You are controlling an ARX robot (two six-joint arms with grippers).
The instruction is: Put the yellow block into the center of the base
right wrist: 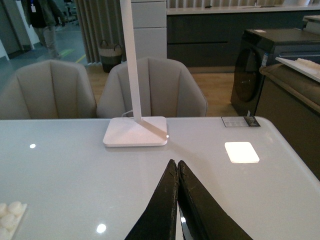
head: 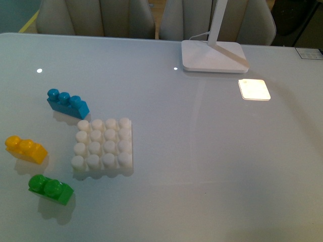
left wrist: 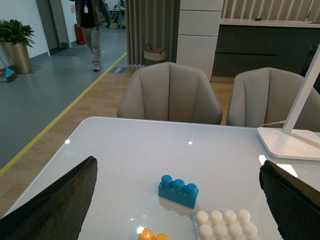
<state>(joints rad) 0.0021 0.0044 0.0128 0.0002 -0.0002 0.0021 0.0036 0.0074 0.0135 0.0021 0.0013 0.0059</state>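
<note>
Nothing picked up yet.
Your left claw (left wrist: 177, 164) is wide open and empty, ready for the yellow block (head: 26, 149), which sits near the base (head: 103, 146) on its left. Your right claw (right wrist: 177, 164) is pinched together, empty, out of the way.

The yellow block (head: 26, 149) is shiny plastic. The base (head: 103, 147) is smooth white plastic. The table (head: 202, 166) is smooth and glossy, with light spots on it. The chairs (left wrist: 170, 92) look like soft cloth.

Front view down onto table (head: 202, 176); wrist views low, level (lamp foot (head: 212, 55) shared)
</note>
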